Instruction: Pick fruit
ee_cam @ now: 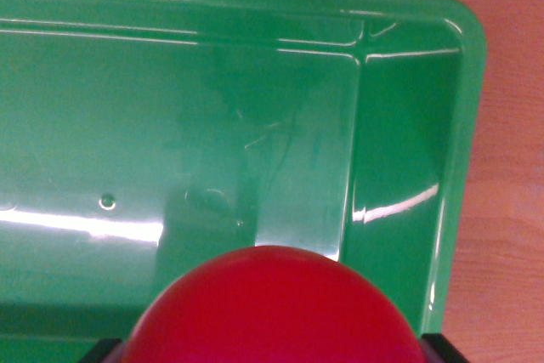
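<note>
Where frame cuts red fruit (274, 312), dark fingers (439, 348) flank it, grip unclear, green tray (408, 125) beneath.

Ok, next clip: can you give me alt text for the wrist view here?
A round red fruit fills the bottom centre of the frame, flanked by dark gripper fingertips at the lower corners. Beneath it lies a glossy green plastic tray, nothing else visible in it, resting on a reddish wooden table seen along the top and the wrist view's right.
</note>
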`<state>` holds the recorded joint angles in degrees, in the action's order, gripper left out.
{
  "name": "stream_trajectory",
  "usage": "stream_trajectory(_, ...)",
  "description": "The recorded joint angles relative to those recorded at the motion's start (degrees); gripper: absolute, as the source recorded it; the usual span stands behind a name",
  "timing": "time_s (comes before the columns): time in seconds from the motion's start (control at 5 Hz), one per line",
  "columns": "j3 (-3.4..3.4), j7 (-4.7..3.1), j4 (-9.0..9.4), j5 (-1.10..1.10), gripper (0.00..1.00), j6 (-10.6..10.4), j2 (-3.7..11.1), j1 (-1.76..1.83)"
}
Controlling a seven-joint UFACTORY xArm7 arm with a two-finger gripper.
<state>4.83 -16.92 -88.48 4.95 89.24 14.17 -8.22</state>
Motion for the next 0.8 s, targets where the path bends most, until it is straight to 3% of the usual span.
stream_trajectory(0.2,0.00,0.00,0.00,0.00,1.00,0.0,0.00,0.00)
stream_trajectory(0.4,0.01,-0.19,-1.92,0.01,1.00,2.6,-0.64,0.03)
stream_trajectory(0.6,0.01,-0.19,-1.92,0.01,1.00,2.6,-0.64,0.03)
stream_trajectory(0.8,0.02,-0.37,-3.81,0.02,1.00,5.1,-1.26,0.06)
